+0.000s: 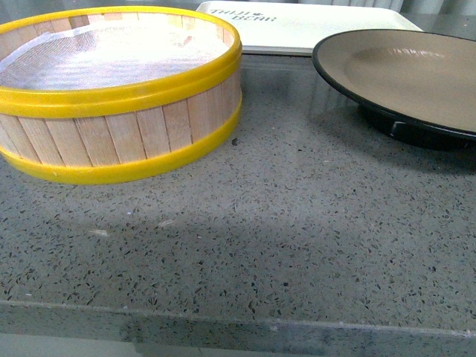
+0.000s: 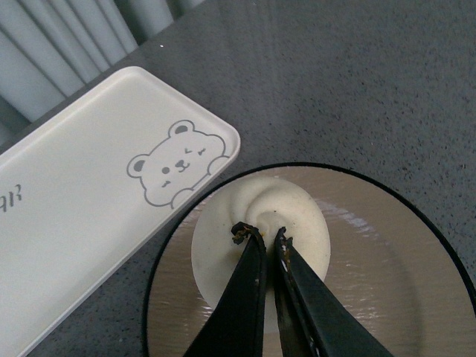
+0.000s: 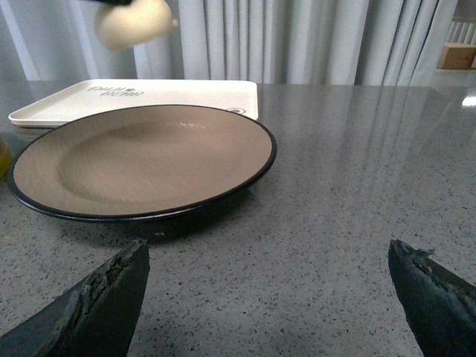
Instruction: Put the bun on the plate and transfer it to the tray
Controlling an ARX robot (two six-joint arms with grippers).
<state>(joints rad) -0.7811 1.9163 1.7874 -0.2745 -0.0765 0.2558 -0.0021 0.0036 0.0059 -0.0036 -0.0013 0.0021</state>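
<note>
My left gripper (image 2: 262, 236) is shut on the white pleated bun (image 2: 260, 223) and holds it in the air above the tan plate (image 2: 387, 297) with the black rim. From the right wrist view the bun (image 3: 132, 22) hangs high over the plate (image 3: 141, 160). In the front view the plate (image 1: 405, 71) sits at the right, with the white tray (image 1: 297, 26) behind it; neither arm shows there. The tray (image 2: 82, 201) with its bear print lies beside the plate. My right gripper (image 3: 271, 279) is open, low over the counter in front of the plate, with nothing between its fingers.
A wooden steamer basket (image 1: 119, 97) with yellow rims and a white liner stands at the left of the grey speckled counter (image 1: 260, 238). Curtains (image 3: 297, 37) hang behind the counter. The counter's front edge runs along the bottom of the front view.
</note>
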